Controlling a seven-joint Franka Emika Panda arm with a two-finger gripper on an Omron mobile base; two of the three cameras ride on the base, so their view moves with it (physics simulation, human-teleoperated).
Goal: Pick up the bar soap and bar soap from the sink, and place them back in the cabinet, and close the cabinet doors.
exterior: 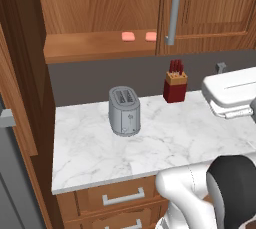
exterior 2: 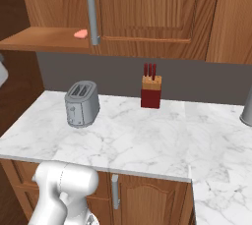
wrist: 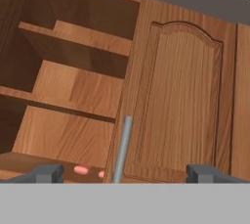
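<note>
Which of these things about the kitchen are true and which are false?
1. Both pink bar soaps lie on the bottom shelf of the cabinet. True.
2. The toaster sits inside the cabinet. False: it stands on the marble counter.
3. The right cabinet door is shut. True, and the left half of the cabinet stands open.
4. The knife block lies flat on its side. False: it stands upright by the wall, knife handles pointing up.
5. The fingers are squeezing a soap. False: they are spread apart, holding nothing.
</note>
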